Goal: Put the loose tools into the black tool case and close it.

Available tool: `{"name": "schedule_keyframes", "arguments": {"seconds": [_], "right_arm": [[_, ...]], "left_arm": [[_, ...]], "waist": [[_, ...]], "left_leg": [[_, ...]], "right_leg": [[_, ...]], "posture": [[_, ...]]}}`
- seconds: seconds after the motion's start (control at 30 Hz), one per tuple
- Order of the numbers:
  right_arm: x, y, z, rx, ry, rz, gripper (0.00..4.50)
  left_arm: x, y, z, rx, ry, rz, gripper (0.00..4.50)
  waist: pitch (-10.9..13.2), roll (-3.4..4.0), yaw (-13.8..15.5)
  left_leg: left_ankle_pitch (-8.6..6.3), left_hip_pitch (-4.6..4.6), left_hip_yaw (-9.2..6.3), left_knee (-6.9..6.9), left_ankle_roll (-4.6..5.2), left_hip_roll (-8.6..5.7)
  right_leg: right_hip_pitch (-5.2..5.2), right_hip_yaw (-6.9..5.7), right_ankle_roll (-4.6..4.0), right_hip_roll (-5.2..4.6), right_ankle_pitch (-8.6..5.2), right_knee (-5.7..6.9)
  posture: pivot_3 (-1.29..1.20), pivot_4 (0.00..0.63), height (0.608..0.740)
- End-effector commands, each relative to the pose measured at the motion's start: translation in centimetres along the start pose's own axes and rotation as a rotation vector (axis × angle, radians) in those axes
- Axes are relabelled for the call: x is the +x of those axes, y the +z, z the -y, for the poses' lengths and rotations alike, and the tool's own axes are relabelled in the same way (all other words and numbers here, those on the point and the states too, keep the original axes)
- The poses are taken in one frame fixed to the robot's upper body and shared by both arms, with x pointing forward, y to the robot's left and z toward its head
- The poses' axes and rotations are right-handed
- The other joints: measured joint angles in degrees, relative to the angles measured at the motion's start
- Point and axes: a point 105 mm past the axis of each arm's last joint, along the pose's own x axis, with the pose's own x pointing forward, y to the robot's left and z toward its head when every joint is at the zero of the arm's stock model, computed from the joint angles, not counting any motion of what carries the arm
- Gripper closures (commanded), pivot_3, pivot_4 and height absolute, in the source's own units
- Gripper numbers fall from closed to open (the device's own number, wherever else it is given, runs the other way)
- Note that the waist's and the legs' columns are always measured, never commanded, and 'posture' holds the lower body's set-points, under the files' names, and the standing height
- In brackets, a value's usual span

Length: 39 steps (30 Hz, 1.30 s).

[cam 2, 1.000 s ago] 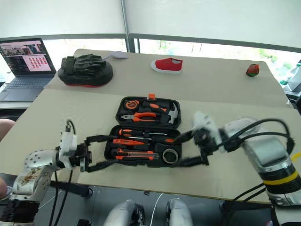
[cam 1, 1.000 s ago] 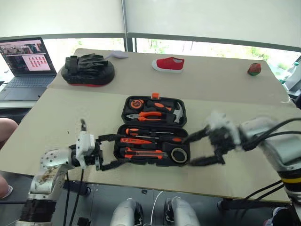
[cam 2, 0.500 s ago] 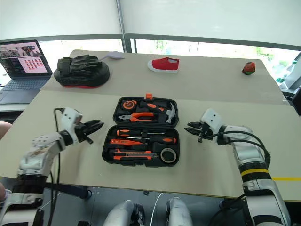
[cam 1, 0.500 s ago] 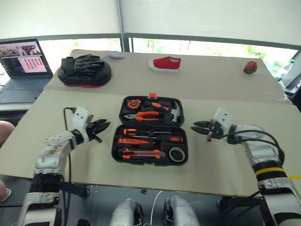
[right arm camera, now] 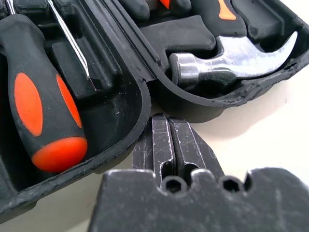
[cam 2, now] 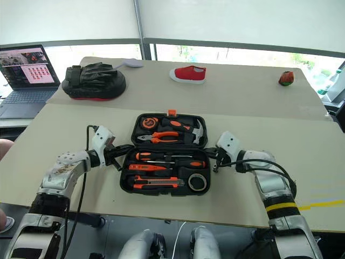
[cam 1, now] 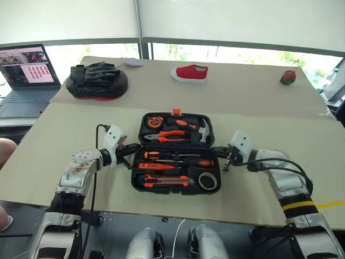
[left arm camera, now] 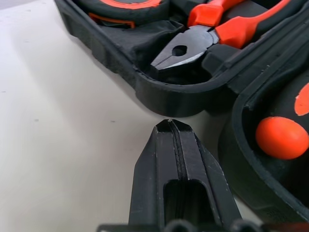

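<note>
Closing looks like the step in hand: the black tool case lies open at the centre of the frame, and its nearer half already holds the screwdrivers, the utility knife and the small tape roll, so the loading part seems done and only the lid is left. Both arms reach in at the hinge line, the left gripper at the case's left side and the right gripper at its right, each with its black fingers pressed together and holding nothing. My guess is the next move calls for getting those tips under or behind one half and swinging it over onto the other until the orange latch can catch, both sides rising evenly so the tools stay in their slots. From the head views I cannot tell whether the tips touch the case. The left wrist view settles it on that side: a strip of table shows between the tip and the rounded corner below the pliers. The right wrist view shows its tip right at the notch between the halves, under the hammer.
</note>
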Motion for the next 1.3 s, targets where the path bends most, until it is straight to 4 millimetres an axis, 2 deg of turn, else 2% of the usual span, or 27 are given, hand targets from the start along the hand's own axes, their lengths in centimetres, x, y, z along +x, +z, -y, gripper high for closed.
{"name": "schedule_keyframes", "arguments": {"seconds": [0.03,0.17,0.37,0.47,0.53,0.63,0.67,0.77,0.87,0.9,0.93,1.0,1.13,1.2,1.3], "right_arm": [[-0.4,1.7,-1.5,0.0,0.037,0.054,4.47],[-0.8,1.1,-3.0,0.063,0.07,0.039,4.47],[-0.5,0.9,-3.5,0.081,0.055,0.025,4.47],[-1.2,1.6,-1.6,0.075,-0.067,0.072,4.47],[-2.0,2.0,-0.8,0.149,-0.095,0.095,4.5],[-3.0,3.3,-0.2,0.219,-0.087,0.127,3.72],[-3.4,3.7,0.2,0.21,-0.103,0.132,3.35],[-4.5,2.9,1.5,0.235,-0.152,-0.108,2.26],[-4.8,6.6,2.0,0.391,-0.087,-0.026,1.31],[-4.9,6.8,2.1,0.421,-0.075,-0.06,0.99],[-5.0,6.2,2.0,0.461,-0.066,-0.165,0.71],[-5.3,5.1,1.6,0.537,-0.053,-0.355,0.03],[-3.8,6.3,2.8,0.638,-0.055,-0.334,0.03],[-3.1,6.1,3.0,0.663,-0.053,-0.361,0.03],[-1.9,5.6,3.6,0.703,-0.073,-0.377,0.03]], "left_arm": [[0.2,0.6,1.9,0.035,-0.066,0.029,4.5],[-0.7,-0.6,2.3,0.024,-0.059,0.0,4.5],[-1.8,-1.0,1.8,-0.002,-0.036,-0.001,4.5],[-3.4,-0.7,0.8,-0.035,-0.024,0.002,4.5],[-4.2,0.0,-0.1,-0.02,0.013,0.026,3.97],[-5.5,-0.1,-1.5,-0.056,0.08,-0.042,3.04],[-5.8,0.1,-2.0,-0.08,0.104,-0.06,2.58],[-6.7,3.0,-3.0,-0.23,0.131,0.018,1.45],[-6.7,4.8,-3.1,-0.321,0.111,0.014,0.5],[-6.5,5.1,-3.2,-0.344,0.117,-0.005,0.23],[-6.2,5.1,-3.3,-0.361,0.133,-0.036,0.0],[-5.6,5.2,-3.6,-0.389,0.166,-0.075,0.0],[-3.8,5.4,-2.9,-0.455,0.137,-0.139,0.0],[-3.1,5.3,-2.4,-0.45,0.114,-0.179,0.0],[-2.0,5.2,-2.8,-0.445,0.122,-0.198,0.0]], "waist": [[0.0,0.0,-0.01],[0.0,0.0,-0.14],[0.0,0.0,-0.33],[0.0,-0.01,-0.41],[0.01,-0.02,-0.43],[0.01,-0.02,-0.34],[0.01,-0.02,-0.32],[0.03,-0.04,-0.25],[0.07,-0.12,-0.13],[0.08,-0.13,-0.12],[0.07,-0.13,-0.13],[0.07,-0.13,-0.17],[0.09,-0.24,-0.18],[0.1,-0.25,-0.21],[0.1,-0.25,-0.28]], "left_leg": [[0.0,0.01,-0.01,-0.03,0.0,0.0],[0.0,0.04,-0.01,-0.05,0.0,0.01],[-0.03,0.12,-0.01,-0.06,-0.02,0.08],[-0.19,0.15,-0.01,-0.07,-0.32,0.11],[-0.16,0.12,0.01,-0.08,-0.33,0.13],[0.01,0.09,0.03,-0.1,-0.07,0.11],[0.01,0.09,0.04,-0.1,-0.07,0.1],[-0.01,0.08,0.03,-0.11,-0.06,0.09],[-0.02,0.04,-0.03,-0.12,-0.05,0.09],[-0.02,0.03,-0.03,-0.12,-0.04,0.09],[0.0,0.03,-0.04,-0.12,-0.03,0.08],[0.01,0.04,-0.03,-0.15,-0.01,0.06],[0.01,0.03,-0.01,-0.23,0.0,-0.01],[0.02,0.01,0.05,-0.22,-0.01,-0.07],[0.03,0.04,0.11,-0.23,-0.03,-0.09]], "right_leg": [[0.0,0.02,-0.01,0.0,-0.01,-0.01],[0.01,0.12,0.0,-0.03,-0.01,-0.01],[0.0,0.33,0.0,-0.03,-0.01,-0.02],[-0.01,0.38,0.0,-0.01,-0.01,0.0],[-0.07,0.39,-0.01,0.02,-0.01,0.01],[-0.1,0.4,-0.04,0.01,0.01,0.01],[-0.1,0.41,-0.04,0.0,0.02,0.01],[-0.11,0.42,-0.04,-0.02,0.02,0.01],[-0.12,0.39,-0.04,-0.06,0.02,-0.03],[-0.13,0.4,-0.05,-0.05,0.03,-0.03],[-0.12,0.4,-0.09,-0.02,0.05,-0.02],[-0.09,0.4,-0.2,0.0,0.12,-0.02],[-0.1,0.4,-0.39,0.02,0.23,-0.09],[-0.12,0.39,-0.37,0.21,0.23,-0.02],[-0.13,0.4,-0.32,0.25,0.2,0.0]], "posture": [[0.0,0.15,0.74],[0.0,0.15,0.74],[0.0,0.15,0.74],[0.0,0.15,0.74],[0.0,0.15,0.74],[0.0,0.15,0.74],[0.0,0.15,0.74],[0.0,0.15,0.74],[0.0,0.15,0.74],[0.0,0.15,0.74],[0.0,0.15,0.74],[0.0,0.15,0.74],[0.0,0.15,0.74],[0.0,0.15,0.74],[0.0,0.15,0.74]]}}
